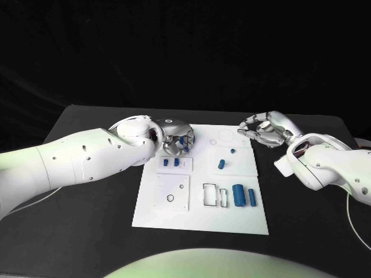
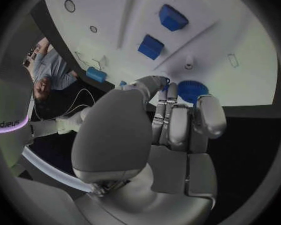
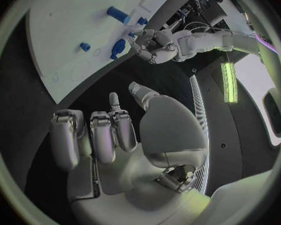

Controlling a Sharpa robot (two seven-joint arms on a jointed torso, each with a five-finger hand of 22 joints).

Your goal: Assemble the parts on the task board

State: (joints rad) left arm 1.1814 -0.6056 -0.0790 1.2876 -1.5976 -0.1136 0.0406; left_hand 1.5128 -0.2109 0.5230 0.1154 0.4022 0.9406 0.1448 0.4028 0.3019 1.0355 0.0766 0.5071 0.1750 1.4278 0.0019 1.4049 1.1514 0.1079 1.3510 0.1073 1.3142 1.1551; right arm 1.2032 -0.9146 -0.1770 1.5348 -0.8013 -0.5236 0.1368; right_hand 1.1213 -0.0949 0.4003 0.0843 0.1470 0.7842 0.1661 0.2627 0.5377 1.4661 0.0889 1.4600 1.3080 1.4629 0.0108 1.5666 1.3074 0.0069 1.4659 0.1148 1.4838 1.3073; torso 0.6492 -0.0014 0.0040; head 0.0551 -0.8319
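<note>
Black surface [image 1: 85,231] with the white task board [image 1: 200,217] in the middle, blue parts [image 1: 243,197] standing lengthwise near its right edge, left hand [image 1: 176,134] over the far-left corner, fingers [image 2: 209,116] curled near a round blue part [image 2: 192,90], right hand [image 1: 268,128] just off the far-right corner, fingers [image 3: 102,135] loosely curled, holding nothing
</note>
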